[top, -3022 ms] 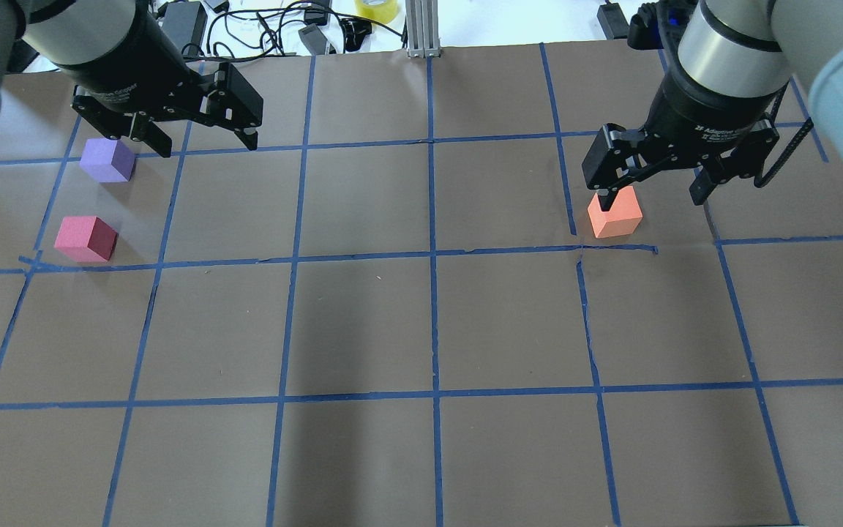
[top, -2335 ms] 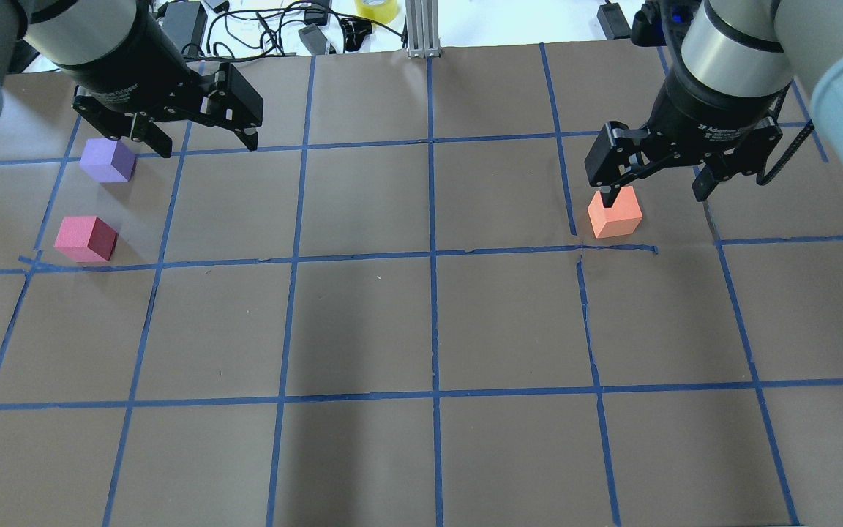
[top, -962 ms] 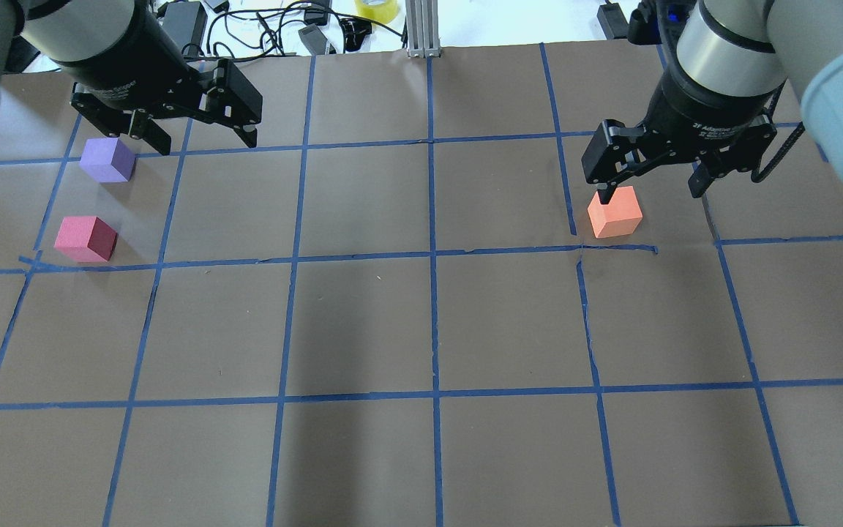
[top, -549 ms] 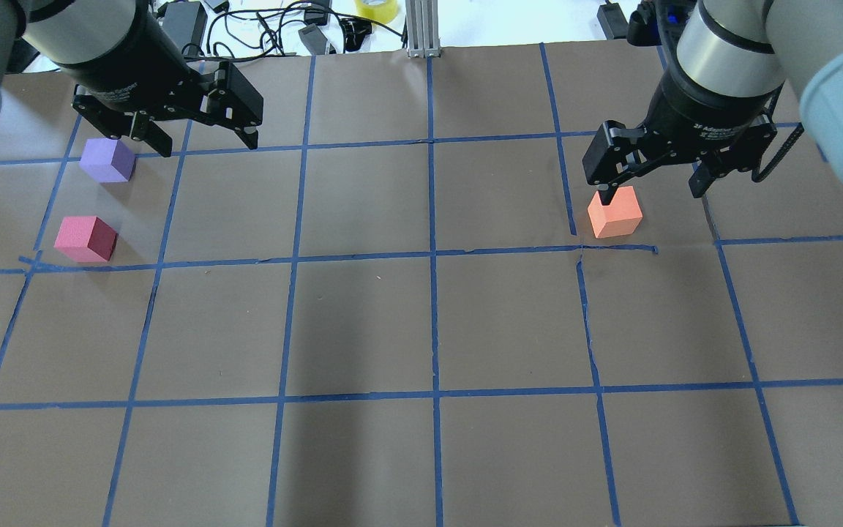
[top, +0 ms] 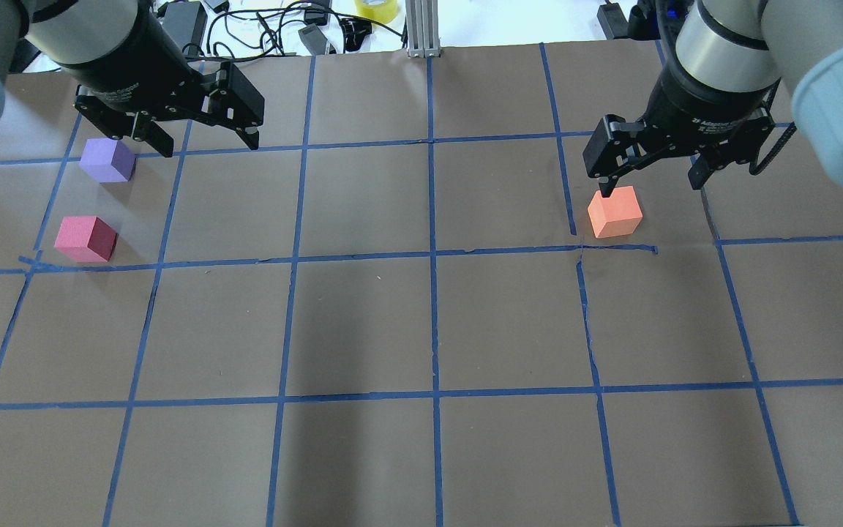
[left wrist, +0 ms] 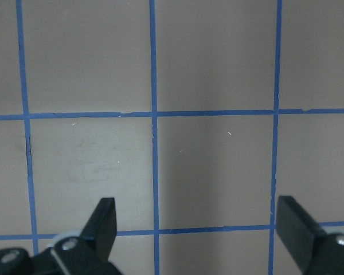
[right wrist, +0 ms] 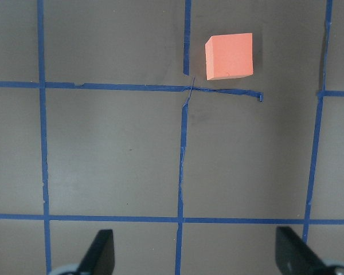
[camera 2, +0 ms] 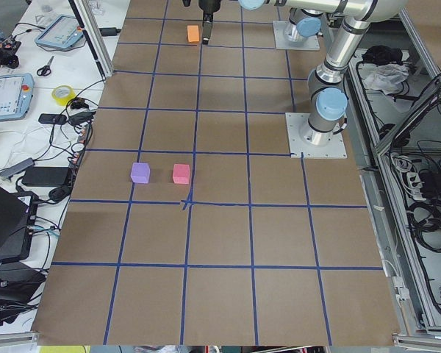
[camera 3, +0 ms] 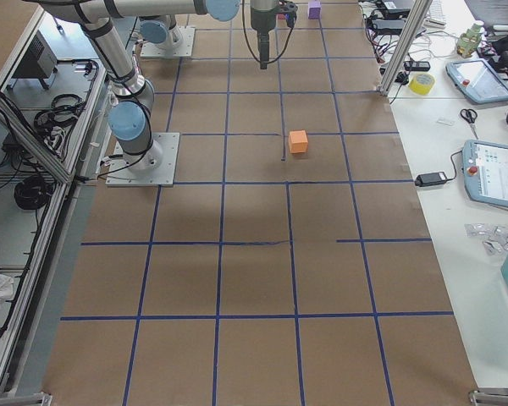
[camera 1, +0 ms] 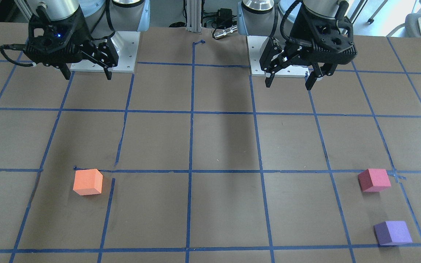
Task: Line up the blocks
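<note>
The left pincer (top: 208,145) and the right pincer (top: 650,187) both hang spread above the desk (top: 363,322), holding nothing. The orange block (top: 614,212) lies alone on the robot's right side, just beside a tape crossing. The red block (top: 85,238) and purple block (top: 107,160) lie near each other at the far left, not touching, purple farther from the robot.
</note>
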